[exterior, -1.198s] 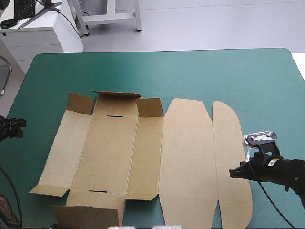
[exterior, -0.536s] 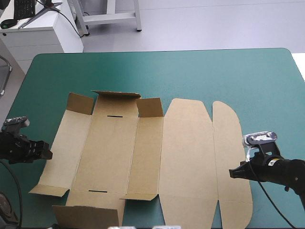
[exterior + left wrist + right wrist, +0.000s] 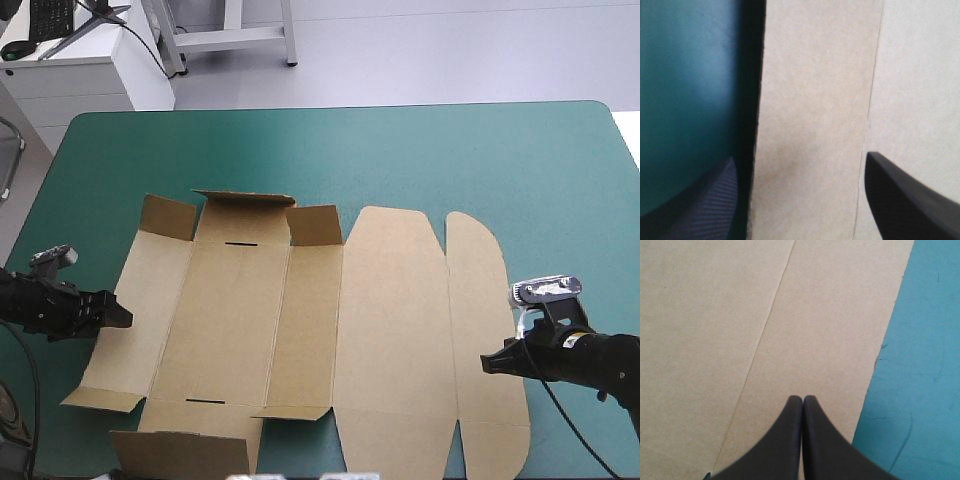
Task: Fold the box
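Observation:
The brown box (image 3: 240, 320) lies as an unfolded sheet across the middle of the table, with short flaps (image 3: 168, 216) raised a little at its far end. My left gripper (image 3: 122, 318) is at the outer edge of the sheet's leftmost panel (image 3: 810, 125). It is open, and that edge runs between its fingers (image 3: 905, 200). My right gripper (image 3: 488, 363) is shut, its tip (image 3: 803, 399) low over the rounded outer flap (image 3: 830, 330) on the sheet's right side, near that flap's edge. Whether it touches the board is not visible.
Teal-green cover (image 3: 400, 150) stretches between the box and the table's far edge, with a narrower strip (image 3: 580, 240) to the right of the box. The near flaps (image 3: 185, 450) reach almost to the table's front edge.
My left gripper has come in from the table's left edge to the box's leftmost panel. The right arm and the box have stayed where they were.

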Robot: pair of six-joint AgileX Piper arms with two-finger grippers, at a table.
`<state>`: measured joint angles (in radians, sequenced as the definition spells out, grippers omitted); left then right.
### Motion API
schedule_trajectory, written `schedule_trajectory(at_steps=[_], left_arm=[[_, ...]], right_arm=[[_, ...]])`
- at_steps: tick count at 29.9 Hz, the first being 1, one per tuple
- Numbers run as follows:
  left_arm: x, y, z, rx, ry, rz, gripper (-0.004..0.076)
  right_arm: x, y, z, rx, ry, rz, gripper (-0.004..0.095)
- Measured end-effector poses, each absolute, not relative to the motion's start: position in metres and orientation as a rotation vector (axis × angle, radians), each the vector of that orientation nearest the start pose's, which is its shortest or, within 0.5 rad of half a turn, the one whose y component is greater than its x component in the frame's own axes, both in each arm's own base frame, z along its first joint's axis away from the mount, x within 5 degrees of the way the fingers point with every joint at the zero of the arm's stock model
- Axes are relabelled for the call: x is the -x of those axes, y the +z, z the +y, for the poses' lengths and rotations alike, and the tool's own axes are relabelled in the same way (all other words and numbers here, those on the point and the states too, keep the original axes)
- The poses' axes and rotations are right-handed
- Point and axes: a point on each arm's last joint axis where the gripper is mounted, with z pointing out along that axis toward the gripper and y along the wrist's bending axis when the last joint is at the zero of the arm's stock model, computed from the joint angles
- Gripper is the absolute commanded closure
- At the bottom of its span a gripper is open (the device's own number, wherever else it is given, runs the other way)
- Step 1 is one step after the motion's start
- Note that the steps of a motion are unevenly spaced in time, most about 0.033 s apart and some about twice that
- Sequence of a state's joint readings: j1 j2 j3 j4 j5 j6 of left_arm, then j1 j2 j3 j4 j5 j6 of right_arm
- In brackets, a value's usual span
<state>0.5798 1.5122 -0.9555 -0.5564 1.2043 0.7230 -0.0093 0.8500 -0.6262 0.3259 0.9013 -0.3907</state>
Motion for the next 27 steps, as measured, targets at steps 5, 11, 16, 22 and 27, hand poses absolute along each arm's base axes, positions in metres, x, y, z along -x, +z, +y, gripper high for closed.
schedule_trajectory(at_steps=[5,11,16,22,27], left_arm=[[-0.231,0.226,0.095,0.143,-0.731,2.835,0.0214],[-0.222,0.213,0.089,0.125,-0.772,2.864,0.0214],[-0.224,0.214,0.087,0.151,-0.813,2.829,0.0214],[-0.228,0.214,0.075,0.073,-0.820,2.843,0.0214],[-0.232,0.213,0.063,-0.038,-0.822,2.860,0.0255]], right_arm=[[-0.141,0.274,0.021,0.315,0.252,2.530,0.0928],[-0.141,0.274,0.021,0.313,0.251,2.527,0.0928],[-0.141,0.274,0.021,0.313,0.251,2.527,0.0928],[-0.141,0.274,0.021,0.313,0.251,2.527,0.0928],[-0.141,0.274,0.021,0.313,0.251,2.527,0.0928]])
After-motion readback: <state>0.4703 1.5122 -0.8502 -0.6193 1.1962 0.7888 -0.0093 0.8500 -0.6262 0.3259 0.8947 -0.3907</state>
